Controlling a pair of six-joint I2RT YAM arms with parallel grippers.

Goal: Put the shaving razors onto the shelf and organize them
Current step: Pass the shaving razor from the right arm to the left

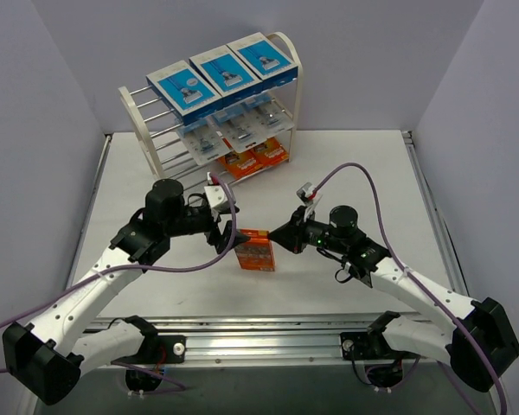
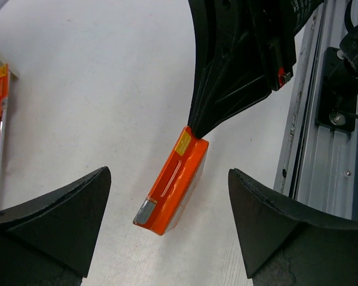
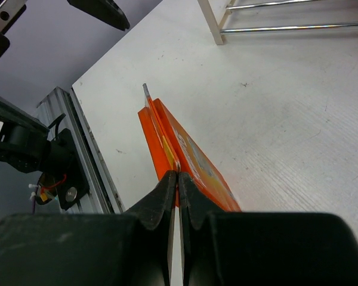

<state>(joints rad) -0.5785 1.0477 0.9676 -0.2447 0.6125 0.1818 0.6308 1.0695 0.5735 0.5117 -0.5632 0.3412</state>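
"Gripping anything on your right side?"

"Yes. My right gripper (image 3: 178,176) is pinching one edge of an orange razor pack (image 3: 197,161). Its fingers are pressing together on the thin rim, and the pack is being held on edge over the middle of the white table (image 1: 363,173)."

"Is the pack touching the table?"

"I cannot tell whether its lower corner is resting on the surface or hanging above it."

"And your left?"

"My left gripper (image 2: 169,173) is hovering at the pack's other end with its fingers spread wide. The pack is lying between them, and neither finger is touching it."

"What is sitting on the shelf (image 1: 297,86)?"

"It is standing at the far side of the table, well apart from both my grippers. Three blue boxes (image 1: 223,71) are lying side by side on its top tier. Three clear blister packs (image 1: 238,125) are lying on the tier below, and two orange packs (image 1: 255,158) are lying on a lower tier."
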